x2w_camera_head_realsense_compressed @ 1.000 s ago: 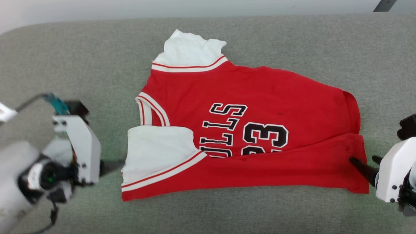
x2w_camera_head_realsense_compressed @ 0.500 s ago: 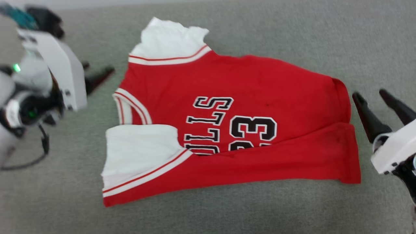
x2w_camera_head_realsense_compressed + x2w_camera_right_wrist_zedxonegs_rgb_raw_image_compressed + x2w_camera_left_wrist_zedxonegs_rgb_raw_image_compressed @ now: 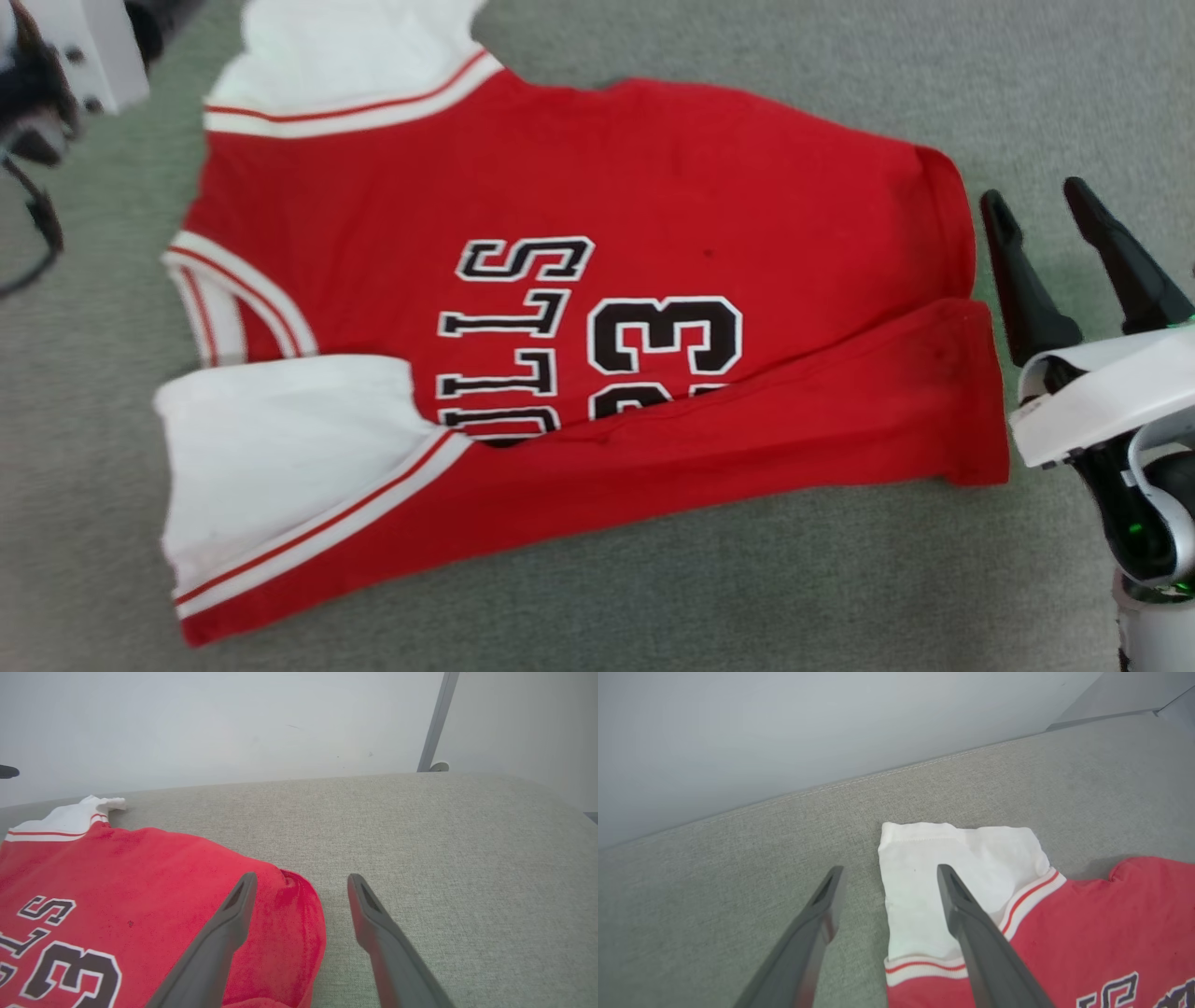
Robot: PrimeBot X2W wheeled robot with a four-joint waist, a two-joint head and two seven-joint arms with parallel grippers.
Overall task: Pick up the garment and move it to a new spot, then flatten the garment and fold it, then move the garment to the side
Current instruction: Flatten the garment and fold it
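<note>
1. The red jersey lies spread on the grey upholstered surface, with its near edge folded over the lettering.
2. The left gripper, fingers apart and empty, hovers at the jersey's far-left white flap.
3. The right gripper, fingers apart and empty, sits just beside the jersey's right edge.
</note>
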